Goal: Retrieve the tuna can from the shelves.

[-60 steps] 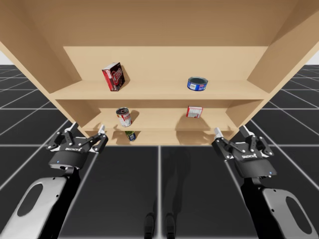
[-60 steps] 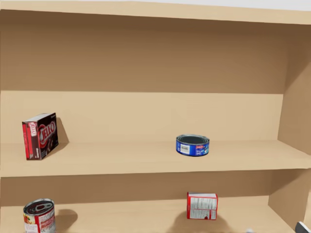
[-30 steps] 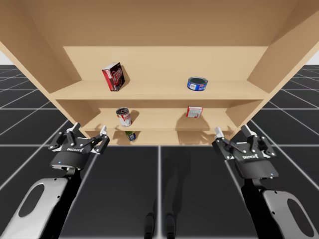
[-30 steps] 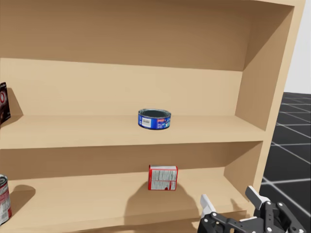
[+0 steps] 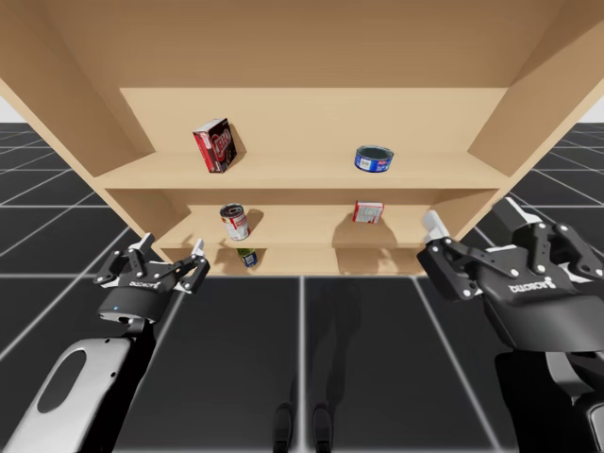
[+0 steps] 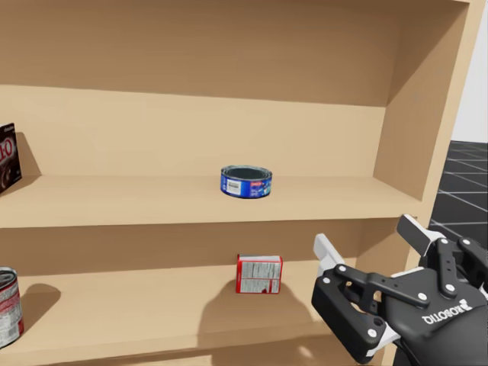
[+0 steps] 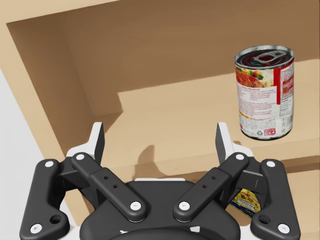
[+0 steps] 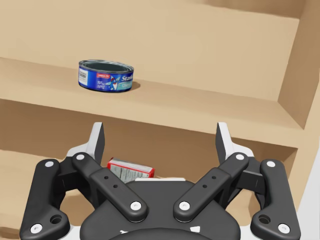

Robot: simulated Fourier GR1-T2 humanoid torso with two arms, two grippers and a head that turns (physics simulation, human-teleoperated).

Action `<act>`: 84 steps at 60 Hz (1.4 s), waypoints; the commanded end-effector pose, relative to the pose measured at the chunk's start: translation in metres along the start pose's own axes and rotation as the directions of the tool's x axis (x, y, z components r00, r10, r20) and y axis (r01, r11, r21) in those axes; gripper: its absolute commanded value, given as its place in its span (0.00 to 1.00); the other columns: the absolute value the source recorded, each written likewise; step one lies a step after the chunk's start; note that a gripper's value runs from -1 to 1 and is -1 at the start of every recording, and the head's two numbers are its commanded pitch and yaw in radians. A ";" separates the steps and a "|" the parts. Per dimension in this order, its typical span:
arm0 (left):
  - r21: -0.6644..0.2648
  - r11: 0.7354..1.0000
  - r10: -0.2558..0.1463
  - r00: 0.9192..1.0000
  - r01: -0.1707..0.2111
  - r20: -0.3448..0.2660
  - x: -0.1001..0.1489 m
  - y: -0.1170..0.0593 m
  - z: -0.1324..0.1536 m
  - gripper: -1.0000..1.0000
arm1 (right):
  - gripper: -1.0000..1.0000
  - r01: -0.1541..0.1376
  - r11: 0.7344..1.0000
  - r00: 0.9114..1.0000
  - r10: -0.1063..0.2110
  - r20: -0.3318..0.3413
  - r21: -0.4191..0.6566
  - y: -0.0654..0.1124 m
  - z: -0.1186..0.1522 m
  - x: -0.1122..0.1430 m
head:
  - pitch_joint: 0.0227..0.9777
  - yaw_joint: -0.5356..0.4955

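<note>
Judging from how things lay, you had done none of the retrieval yet. The tuna can (image 8: pixel 106 75) sat untouched on the upper shelf board (image 6: pixel 152 202), ahead of and above your right end effector (image 8: pixel 160 135) and well apart from its fingertips. That end effector was spread wide with nothing between its fingers, and a small red-and-white box (image 8: pixel 129 168) stood on the lower shelf just ahead of it. Your left end effector (image 7: pixel 160 135) was likewise spread and empty, with a tall red-and-white can (image 7: pixel 264 92) ahead of it and off to one side. The approach, the grasp and the pull-out were all left to do. The tuna can looked low and round, with a blue label, a dark top and a bright rim. It stood flat on its base with nothing touching it. I judged that its short wall offered little to pinch, so it called for a level, centred grip.
</note>
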 end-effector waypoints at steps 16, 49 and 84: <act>-0.004 1.000 -0.007 1.000 0.007 -0.007 -0.001 -0.002 0.000 0.00 | 0.00 -0.046 0.996 0.999 0.045 0.018 0.074 0.019 -0.044 0.054 | 0.30 0.27; -0.011 1.000 -0.006 1.000 0.006 -0.017 0.000 0.000 0.001 0.00 | 0.00 0.120 0.984 0.969 -0.087 -0.233 0.132 0.033 -0.110 0.047 | 0.29 0.28; -0.013 1.000 -0.003 1.000 0.003 -0.027 -0.001 0.002 0.001 0.00 | 0.00 0.133 0.977 0.898 -0.047 -0.437 0.169 0.044 -0.144 0.013 | 0.30 0.29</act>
